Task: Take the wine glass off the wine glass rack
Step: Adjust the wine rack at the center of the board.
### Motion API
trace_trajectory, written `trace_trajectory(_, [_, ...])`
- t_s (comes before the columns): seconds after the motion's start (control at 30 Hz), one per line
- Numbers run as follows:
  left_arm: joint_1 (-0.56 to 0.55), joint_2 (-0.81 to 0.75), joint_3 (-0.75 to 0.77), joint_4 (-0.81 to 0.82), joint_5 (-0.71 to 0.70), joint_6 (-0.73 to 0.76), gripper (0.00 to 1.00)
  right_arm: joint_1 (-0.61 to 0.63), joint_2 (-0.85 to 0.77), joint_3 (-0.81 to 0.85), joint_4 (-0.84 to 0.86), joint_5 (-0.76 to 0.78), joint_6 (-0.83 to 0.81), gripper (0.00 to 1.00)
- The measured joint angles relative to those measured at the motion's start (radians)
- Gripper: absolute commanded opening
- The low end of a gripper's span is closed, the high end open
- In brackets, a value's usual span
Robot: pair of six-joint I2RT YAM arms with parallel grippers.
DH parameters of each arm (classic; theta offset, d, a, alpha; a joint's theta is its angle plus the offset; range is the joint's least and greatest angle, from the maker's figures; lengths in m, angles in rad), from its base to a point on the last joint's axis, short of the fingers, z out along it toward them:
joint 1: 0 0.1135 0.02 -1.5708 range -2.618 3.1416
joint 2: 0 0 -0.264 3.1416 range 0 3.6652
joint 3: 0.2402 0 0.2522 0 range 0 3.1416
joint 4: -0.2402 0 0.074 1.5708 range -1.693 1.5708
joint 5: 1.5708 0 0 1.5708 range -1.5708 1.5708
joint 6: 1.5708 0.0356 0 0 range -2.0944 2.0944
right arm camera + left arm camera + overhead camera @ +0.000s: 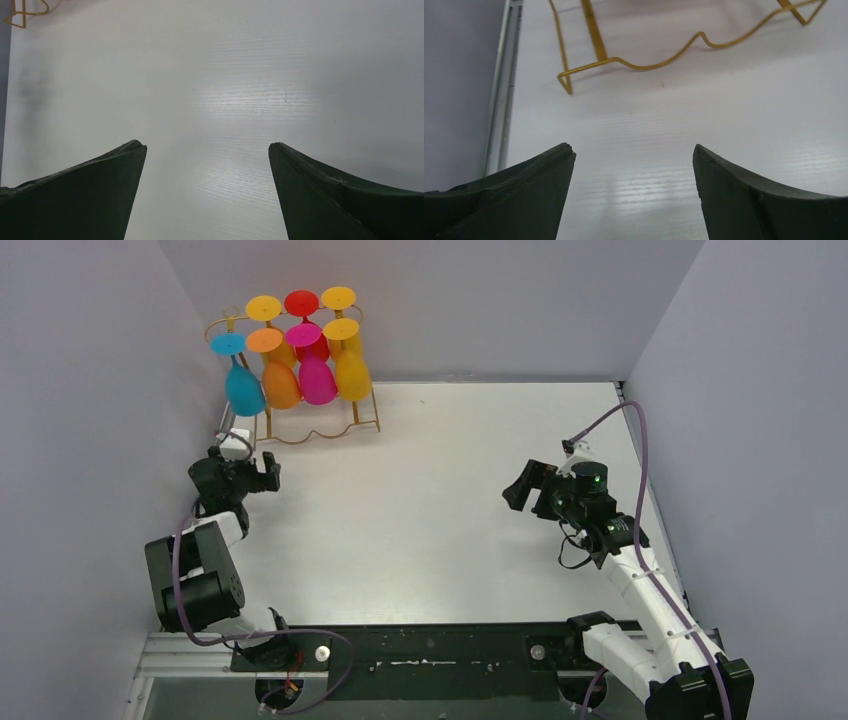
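On your white table [450, 490], boxed by grey walls [760, 390], the wine glass rack [644, 66] holds coloured wine glasses [318, 380] at eleven o'clock; left gripper [634, 150] and right gripper [207, 146] gape empty.

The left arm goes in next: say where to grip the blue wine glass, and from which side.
Probably the bowl of the blue wine glass, from the near front of the wine glass rack: it hangs foot-up at the left end, bowl exposed, nearest the left gripper.
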Motion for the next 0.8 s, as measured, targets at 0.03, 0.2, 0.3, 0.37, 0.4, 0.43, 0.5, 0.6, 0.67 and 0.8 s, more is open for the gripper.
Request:
trace_trajectory(0.03, [0.018,0.002,-0.005,0.032,-0.011,-0.034,0.86,0.000,0.000,0.000,0.000,-0.002,-0.001,1.00])
trace_trajectory(0.2, [0.082,0.061,-0.020,0.270,-0.040,-0.195,0.86,0.000,0.000,0.000,0.000,-0.002,-0.019,1.00])
trace_trajectory(0.3, [0.097,0.161,-0.024,0.444,-0.030,-0.248,0.86,0.000,0.001,0.000,0.000,-0.001,-0.034,1.00])
trace_trajectory(0.37, [0.102,0.223,-0.023,0.510,-0.014,-0.268,0.85,0.000,0.006,0.000,0.002,0.000,-0.046,1.00])
trace_trajectory(0.4, [0.105,0.262,-0.018,0.541,0.006,-0.278,0.85,0.000,0.011,0.000,0.004,0.000,-0.050,1.00])
trace_trajectory(0.43, [0.107,0.288,-0.010,0.552,0.021,-0.284,0.85,0.000,0.018,0.000,0.006,0.000,-0.055,1.00])
trace_trajectory(0.5, [0.110,0.344,0.025,0.570,0.054,-0.287,0.85,-0.002,0.039,0.000,0.006,-0.001,-0.068,1.00])
trace_trajectory(0.6, [0.113,0.396,0.091,0.574,0.105,-0.275,0.83,-0.005,0.071,0.000,0.006,0.000,-0.086,1.00])
trace_trajectory(0.67, [0.114,0.428,0.152,0.571,0.151,-0.248,0.82,-0.006,0.093,0.000,0.006,0.000,-0.098,1.00])
trace_trajectory(0.8, [0.114,0.495,0.253,0.571,0.224,-0.190,0.82,-0.006,0.119,0.000,0.006,0.000,-0.113,1.00])
